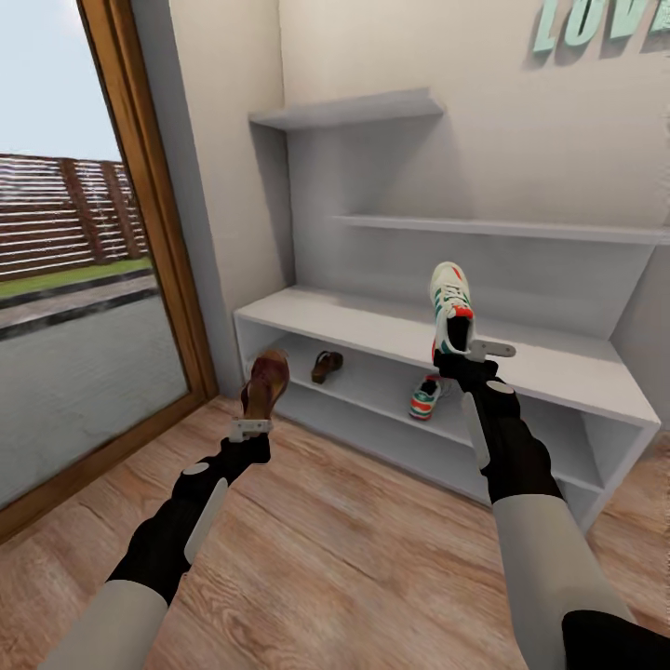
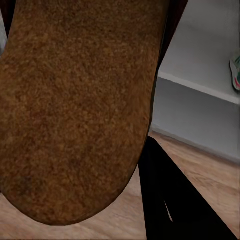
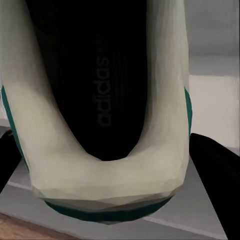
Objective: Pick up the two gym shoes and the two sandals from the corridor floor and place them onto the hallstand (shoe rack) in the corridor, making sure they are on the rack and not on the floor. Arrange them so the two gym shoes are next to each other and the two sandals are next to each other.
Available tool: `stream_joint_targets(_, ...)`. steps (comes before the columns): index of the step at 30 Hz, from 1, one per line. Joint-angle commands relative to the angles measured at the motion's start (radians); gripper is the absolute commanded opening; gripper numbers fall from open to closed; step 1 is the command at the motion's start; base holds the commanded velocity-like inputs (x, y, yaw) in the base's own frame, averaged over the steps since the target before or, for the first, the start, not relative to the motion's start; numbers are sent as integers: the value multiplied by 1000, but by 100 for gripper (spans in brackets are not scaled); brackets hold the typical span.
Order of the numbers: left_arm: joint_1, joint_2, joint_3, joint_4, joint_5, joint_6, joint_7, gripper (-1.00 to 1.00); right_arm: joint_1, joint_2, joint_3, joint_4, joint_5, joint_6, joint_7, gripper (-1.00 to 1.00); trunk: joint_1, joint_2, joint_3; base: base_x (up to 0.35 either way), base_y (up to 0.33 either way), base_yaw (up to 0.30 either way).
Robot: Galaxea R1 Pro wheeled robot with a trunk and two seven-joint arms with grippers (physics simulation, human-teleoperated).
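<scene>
A white lace-up gym shoe with green side stripes and a red-orange tongue [image 1: 451,307] is held toe-up by the right gripper [image 1: 462,358], whose fingers are clamped on its heel, above the top board of the pale grey-white hallstand with its low two-tier bench and floating shelves [image 1: 558,372]. In the right wrist view the shoe's dark opening is looked into, and the word "adidas" can be read on the black insole [image 3: 102,95], with the green-edged white heel collar curving around it. A brown leather open sandal with a darker sole [image 1: 266,381] is held upright by the left gripper [image 1: 251,430], closed on its lower end, in front of the rack's left end and above the light brown wood-grain plank floor [image 1: 354,549]. Its suede-like brown footbed [image 2: 75,110] is seen close in the left wrist view. On the shelf just under the top board a second brown sandal [image 1: 327,366] lies towards the left, and a second white, green and orange gym shoe [image 1: 425,397] rests further right, well apart from it. On the wall at upper right, raised teal letters [image 1: 605,23] are cut off by the picture's edge; "LOV" can be made out.
</scene>
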Motion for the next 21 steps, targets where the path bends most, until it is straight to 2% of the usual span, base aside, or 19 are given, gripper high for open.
stream_joint_targets(1, 0, 0, 1, -2, 3, 6, -2, -100, -1, 1, -1, -1, 2, 6, -1, -100, 0, 0, -1, 184, 297, -298)
stream_joint_targets(7, 0, 0, 1, -2, 2, 6, -2, -100, -2, 1, -1, -1, 2, 6, -1, -100, 0, 0, -1, 152, 299, -298)
stream_joint_targets(16, 0, 0, 1, -2, 2, 5, -3, -100, -1, 1, -1, -1, 2, 6, -1, -100, 0, 0, -1, 14, 309, -298)
stream_joint_targets(21, 0, 0, 1, -2, 3, 5, -3, -100, -1, 1, -1, -1, 2, 6, -1, -100, 0, 0, -1, 0, 113, -298)
